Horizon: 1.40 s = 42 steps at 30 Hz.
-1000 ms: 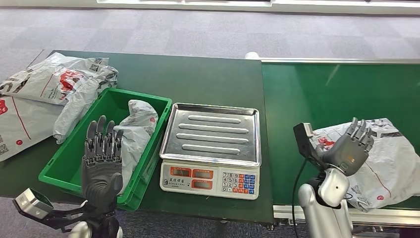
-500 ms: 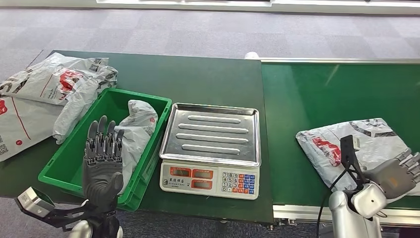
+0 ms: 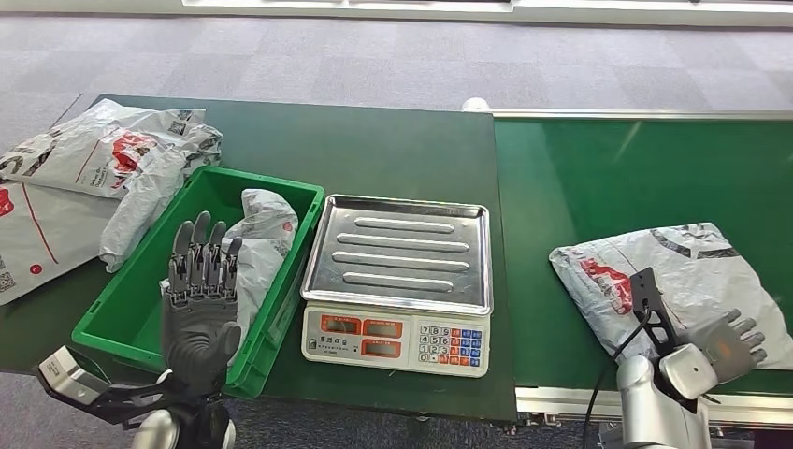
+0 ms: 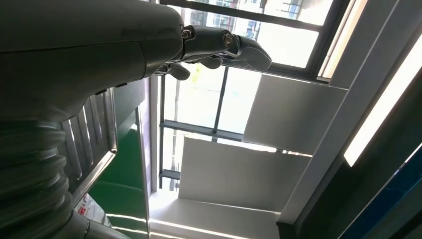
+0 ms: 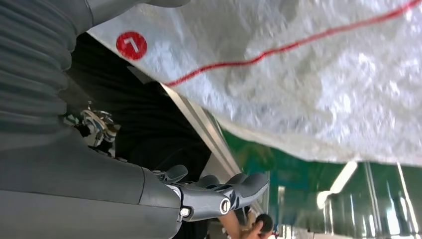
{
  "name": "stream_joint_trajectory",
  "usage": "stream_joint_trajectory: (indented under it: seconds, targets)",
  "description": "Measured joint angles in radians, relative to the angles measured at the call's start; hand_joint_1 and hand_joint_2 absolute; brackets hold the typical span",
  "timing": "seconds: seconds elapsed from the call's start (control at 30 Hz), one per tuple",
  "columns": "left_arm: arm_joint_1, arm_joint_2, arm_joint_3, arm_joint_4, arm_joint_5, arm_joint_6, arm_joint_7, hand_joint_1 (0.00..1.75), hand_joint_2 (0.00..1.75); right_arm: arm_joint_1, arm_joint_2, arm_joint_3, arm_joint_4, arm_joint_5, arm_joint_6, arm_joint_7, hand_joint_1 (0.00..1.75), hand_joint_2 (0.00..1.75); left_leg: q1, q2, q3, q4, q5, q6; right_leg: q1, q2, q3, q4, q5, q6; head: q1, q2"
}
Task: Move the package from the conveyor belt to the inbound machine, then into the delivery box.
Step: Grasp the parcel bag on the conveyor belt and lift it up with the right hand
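Head view: package lies on the conveyor belt near its front edge, not yet picked; right hand sits low at that edge by the package's near corner, fingers spread, empty. Left hand is upright and spread above the green delivery box; the scale is bare. Left wrist view: fingers extended, holding nothing. Right wrist view: the bag hangs over the hand's fingers, apart. Step looks like the first grasp; next calls for closing on the bag's edge.
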<state>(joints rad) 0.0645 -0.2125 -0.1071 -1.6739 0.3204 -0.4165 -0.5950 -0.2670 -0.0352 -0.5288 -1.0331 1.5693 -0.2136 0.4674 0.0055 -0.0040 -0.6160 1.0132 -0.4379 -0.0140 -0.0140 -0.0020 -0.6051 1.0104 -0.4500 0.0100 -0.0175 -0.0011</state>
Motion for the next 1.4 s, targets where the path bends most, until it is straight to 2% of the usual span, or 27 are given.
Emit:
stream_joint_trajectory:
  seconds: [0.17,0.37,0.5,0.77,1.4]
  targets:
    - [-0.008,-0.018,0.008,0.0,-0.032,-0.002,-0.001,0.0,1.75,0.011,0.082,-0.038,-0.028,-0.023,0.168,-0.139,0.0,1.75,0.0,0.001,0.0,0.0,0.0,0.0,0.001,0.001,0.0,0.0,0.0,0.0,0.0,0.0]
    - [-0.011,-0.029,0.013,-0.003,-0.041,-0.002,0.007,0.0,1.75,0.029,0.121,-0.04,-0.059,-0.029,0.214,-0.143,0.0,1.75,0.001,0.001,0.0,0.0,0.0,0.0,0.001,0.0,0.0,0.0,-0.001,0.0,0.0,0.0]
    - [-0.01,-0.043,0.029,-0.022,-0.046,-0.004,0.034,0.0,1.75,0.074,0.176,-0.04,-0.136,-0.048,0.308,-0.148,1.75,1.75,0.001,0.0,0.0,0.0,0.0,0.001,0.0,0.0,0.0,0.0,-0.001,0.0,0.0,0.0]
    - [-0.003,-0.046,0.044,-0.048,-0.046,-0.004,0.045,0.0,1.75,0.114,0.207,-0.04,-0.203,-0.061,0.346,-0.168,1.75,1.75,0.001,0.0,0.0,0.0,-0.001,0.001,0.0,-0.001,0.001,0.0,-0.002,0.001,0.0,0.0]
    - [0.006,-0.049,0.067,-0.07,-0.046,-0.004,0.052,0.0,1.75,0.133,0.226,-0.04,-0.246,-0.061,0.348,-0.168,1.75,1.75,0.001,0.0,0.0,0.0,-0.001,0.001,0.0,-0.001,0.001,0.0,-0.002,0.001,0.0,0.0]
